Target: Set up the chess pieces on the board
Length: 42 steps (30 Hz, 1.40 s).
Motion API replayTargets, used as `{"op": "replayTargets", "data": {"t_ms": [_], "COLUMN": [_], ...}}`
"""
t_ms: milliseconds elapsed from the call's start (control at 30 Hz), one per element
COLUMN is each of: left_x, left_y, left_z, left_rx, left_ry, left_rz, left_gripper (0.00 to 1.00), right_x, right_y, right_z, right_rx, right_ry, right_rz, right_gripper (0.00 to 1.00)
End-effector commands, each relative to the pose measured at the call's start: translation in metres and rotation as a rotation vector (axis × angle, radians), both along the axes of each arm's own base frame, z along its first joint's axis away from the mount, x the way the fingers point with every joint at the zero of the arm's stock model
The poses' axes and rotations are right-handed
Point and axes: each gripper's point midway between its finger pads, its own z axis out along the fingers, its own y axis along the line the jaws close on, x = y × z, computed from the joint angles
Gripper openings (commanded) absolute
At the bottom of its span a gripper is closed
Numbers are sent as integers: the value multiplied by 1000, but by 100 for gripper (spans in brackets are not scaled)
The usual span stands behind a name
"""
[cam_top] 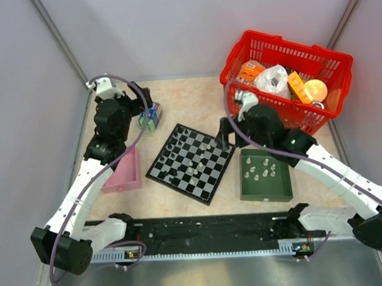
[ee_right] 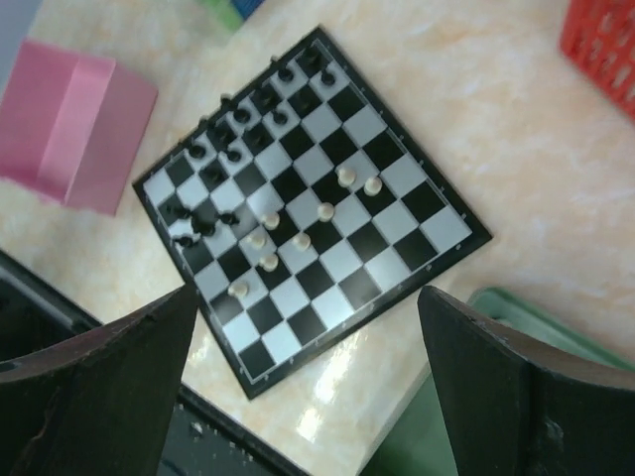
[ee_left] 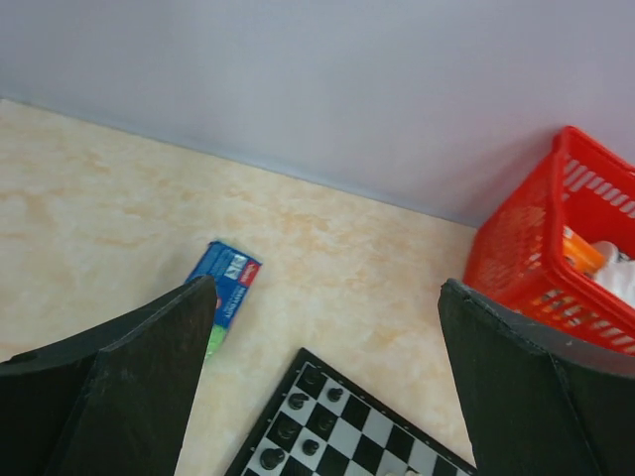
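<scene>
A: Progress?
B: Partway. Board [cam_top: 190, 163] mid-table; dark pieces [ee_right: 243, 116] along its far-left edge, pale pieces [ee_right: 302, 241] loose mid-board, more waiting in the green tray [cam_top: 267, 196] at right.
A: Grippers?
B: Left gripper [ee_left: 325, 288] and right gripper [ee_right: 308, 293] both spread apart, empty.

The tabletop [cam_top: 195, 95] has a smooth beige surface with a marble pattern, and it shines a little near its front edge. The board [ee_right: 382, 213] is glossy; its pale squares look silvery and reflect the light. The chess pieces [ee_right: 325, 210] seem to be plastic, the pale ones slightly translucent and the dark ones shiny. The pink tray [ee_right: 69, 124] and the green tray [cam_top: 267, 193] are of smooth, rather matt plastic. The red basket [cam_top: 288, 55] is a glossy plastic lattice. The right gripper [ee_right: 308, 293] looks matt black, with slightly rough edges. A sheet of dull brushed metal [cam_top: 216, 275] lies along the front edge.
</scene>
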Motion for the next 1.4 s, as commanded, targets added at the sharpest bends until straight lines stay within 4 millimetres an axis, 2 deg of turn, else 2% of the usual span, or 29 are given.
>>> {"op": "replayTargets", "data": {"t_ms": [0, 100, 167, 267, 400, 433, 500, 667, 767, 900, 1100, 1367], "left_x": [-5, -17, -25, -44, -57, -58, -61, -57, -48, -38, -19, -14], "left_y": [32, 47, 61, 89, 100, 99, 98, 90, 85, 91, 89, 90], "left_z": [-34, -48, -47, -38, -38, -39, -43, -51, -53, -59, -80, -86], "left_rx": [44, 93, 89, 26, -7, -13, -23, -8, 15, 49, 53, 20], "left_ry": [138, 196, 185, 157, 112, 98, 91, 132, 179, 237, 313, 321], "left_rz": [168, 221, 278, 401, 414, 404, 391, 346, 324, 366, 339, 327], "left_gripper": [99, 99, 99, 99, 99, 99, 99, 99, 99, 99, 99, 99], "right_x": [-26, -35, -34, -43, -57, -60, -60, -64, -68, -66, -61, -83], "right_y": [0, 3, 1, 8, 19, 19, 12, -6, -3, -3, -18, -42], "right_z": [-8, -21, -24, -30, -23, -18, -19, -54, -73, -93, -96, -99], "right_rx": [-193, -222, -121, -1, 160, 195, 198, 3, -52, -133, -229, -138], "right_ry": [-36, -34, -1, 19, -45, -70, -65, 49, 111, 147, 142, 210], "right_rz": [-115, -158, -261, -240, -121, -97, -130, -187, -177, -184, -243, -323], "right_gripper": [98, 99, 99, 99, 99, 99, 99, 99, 99, 99, 99, 99]}}
